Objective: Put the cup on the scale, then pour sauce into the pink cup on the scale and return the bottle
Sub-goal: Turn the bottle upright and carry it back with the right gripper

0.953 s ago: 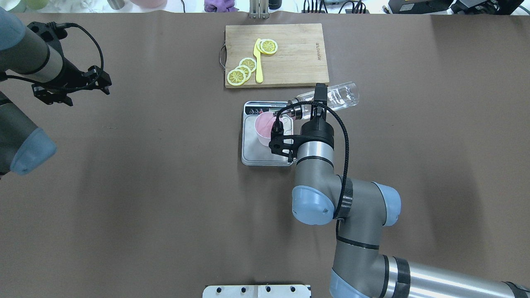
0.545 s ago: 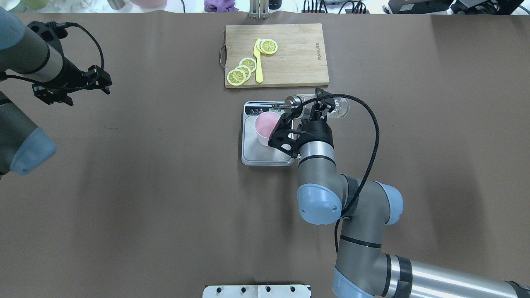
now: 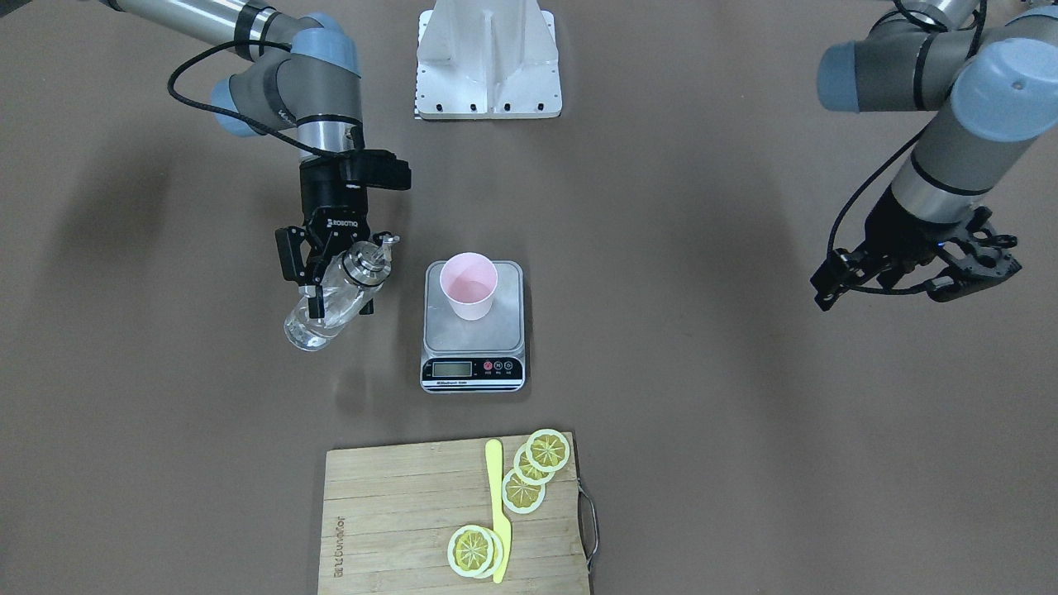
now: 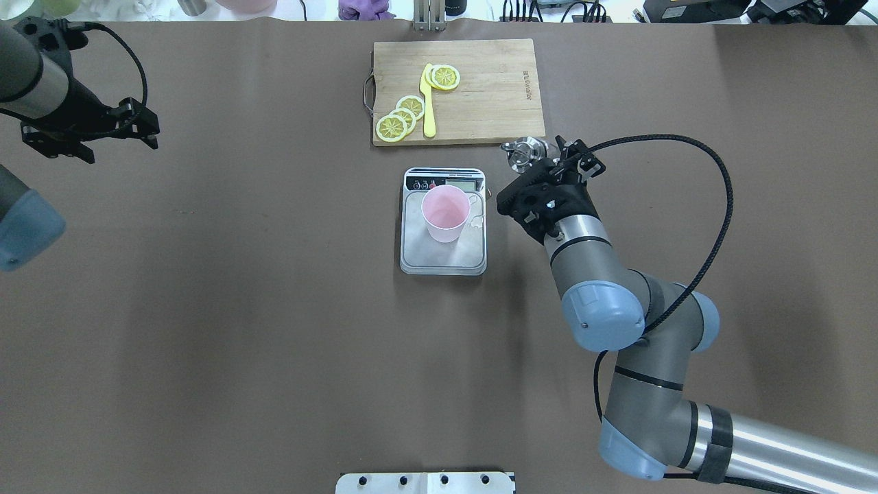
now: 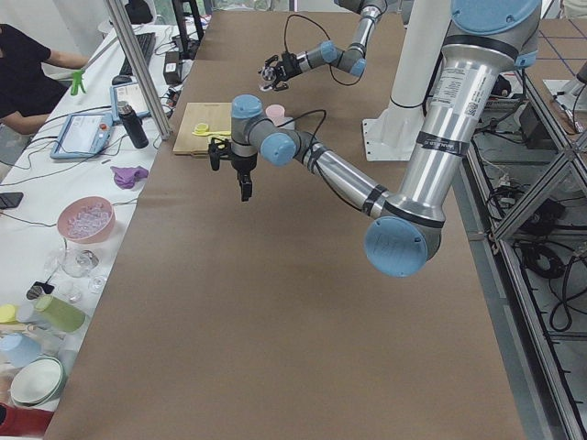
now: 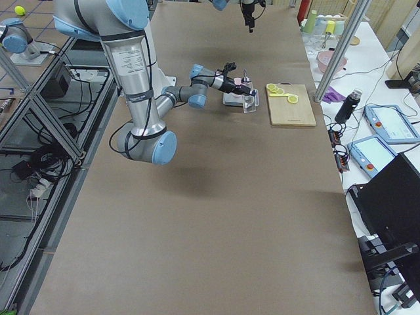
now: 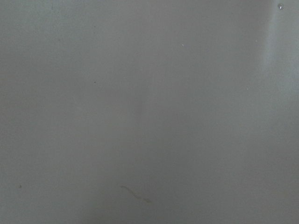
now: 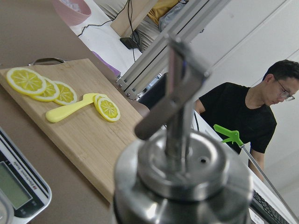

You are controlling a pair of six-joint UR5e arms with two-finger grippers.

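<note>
The pink cup (image 4: 444, 213) (image 3: 469, 285) stands upright on the scale's steel platform (image 4: 442, 257) (image 3: 473, 337). My right gripper (image 3: 335, 285) (image 4: 549, 171) is shut on the clear glass bottle (image 3: 324, 318), which it holds slightly tilted above the table, beside the scale and apart from it. The bottle's metal spout cap (image 4: 525, 152) (image 8: 182, 172) points up. Clear sauce (image 3: 310, 330) shows in the bottle's bottom. My left gripper (image 4: 120, 140) (image 3: 880, 289) is open and empty, far off over the table's left side.
A wooden cutting board (image 4: 494, 89) (image 8: 93, 135) with lemon slices (image 4: 401, 116) and a yellow knife (image 4: 429, 110) lies just beyond the scale. A white mount plate (image 4: 425, 482) is at the near edge. The left wrist view shows only bare table.
My right gripper has swung the bottle from tipped over the cup to nearly upright, and moved it right, off the scale. My left arm drew back toward the far left.
</note>
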